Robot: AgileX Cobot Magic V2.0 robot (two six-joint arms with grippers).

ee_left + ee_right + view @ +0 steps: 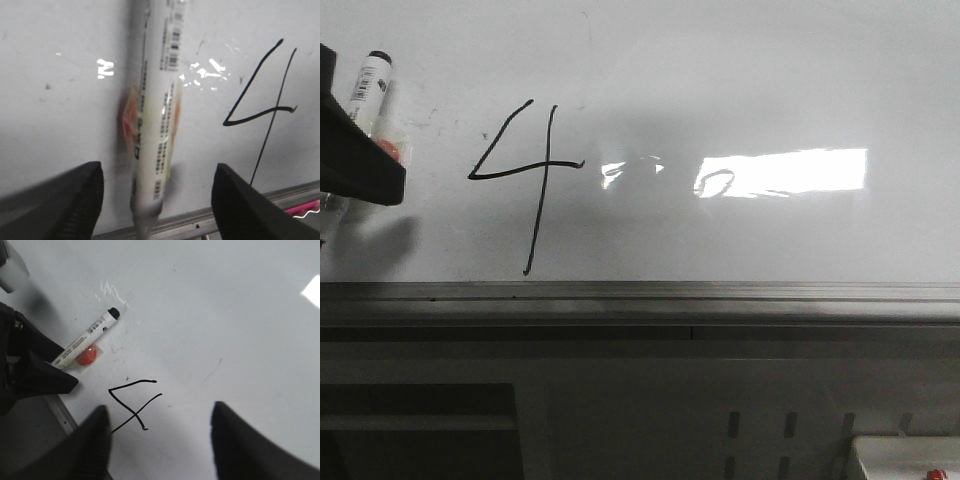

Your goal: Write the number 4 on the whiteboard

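The number 4 (525, 175) stands in thin black ink on the left part of the whiteboard (740, 70); it also shows as the 4 (260, 107) and the 4 (132, 405) in the wrist views. A white marker (155, 120) with a black cap, over an orange-red lump in clear wrap, lies on the board left of it, marker (370, 85), marker (87, 340). My left gripper (159, 172) is open, its fingers wide on either side of the marker and not touching it. My right gripper (160, 440) hovers open over the board beside the 4, holding nothing.
A grey metal rail (640, 300) runs along the board's near edge, with a grey slotted frame below. A white box (905, 458) sits at the bottom right. A bright glare patch (785, 172) lies right of the 4. Something pink (305, 207) shows past the rail.
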